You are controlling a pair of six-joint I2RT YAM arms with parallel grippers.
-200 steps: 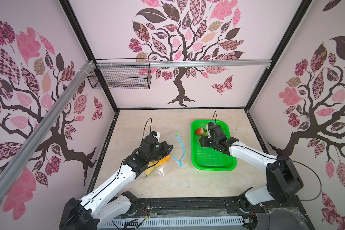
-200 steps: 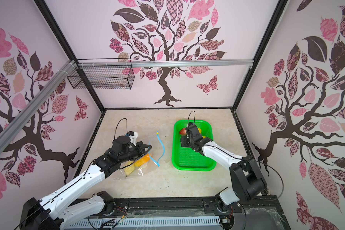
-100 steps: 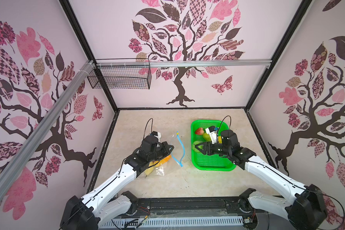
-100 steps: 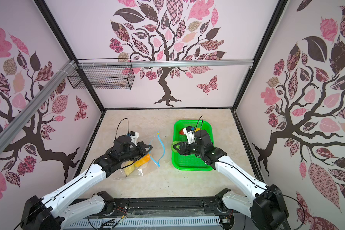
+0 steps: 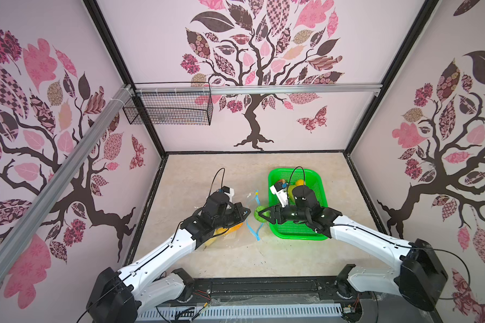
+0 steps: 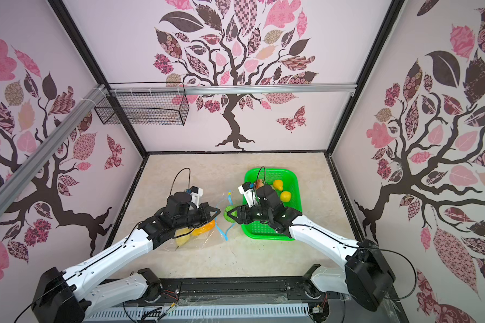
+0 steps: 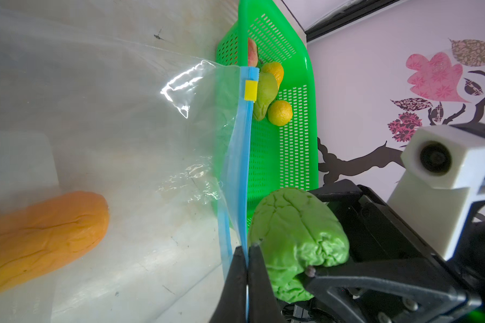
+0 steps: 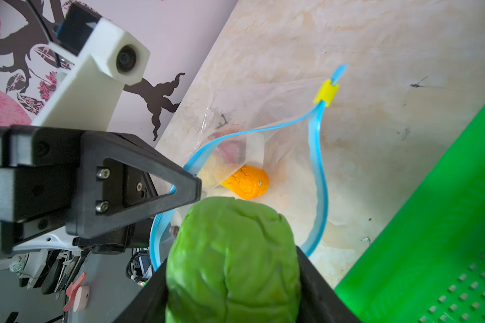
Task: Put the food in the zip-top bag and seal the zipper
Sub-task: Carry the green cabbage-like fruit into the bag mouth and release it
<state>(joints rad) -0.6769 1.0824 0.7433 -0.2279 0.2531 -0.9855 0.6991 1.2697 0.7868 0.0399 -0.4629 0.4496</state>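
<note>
Our left fingers [image 7: 235, 279] are pinched together on the light-blue zipper [image 7: 242, 167] of the zip-top bag [image 7: 123, 125], which is held with its mouth well above the tabletop, gaping open, and the yellow slider [image 7: 250, 90] at the strip's far end. Our right fingers [image 8: 317, 285] are clamped around a wrinkled green food piece [image 7: 297, 237] just outside that mouth, beside the green basket [image 7: 291, 156], where a pear [image 7: 265, 95] and two lemons [image 7: 280, 113] lie. Inside the bag we see an orange carrot [image 7: 39, 237] and what may be a yellow piece [image 6: 184, 239], blurred by the plastic.
</note>
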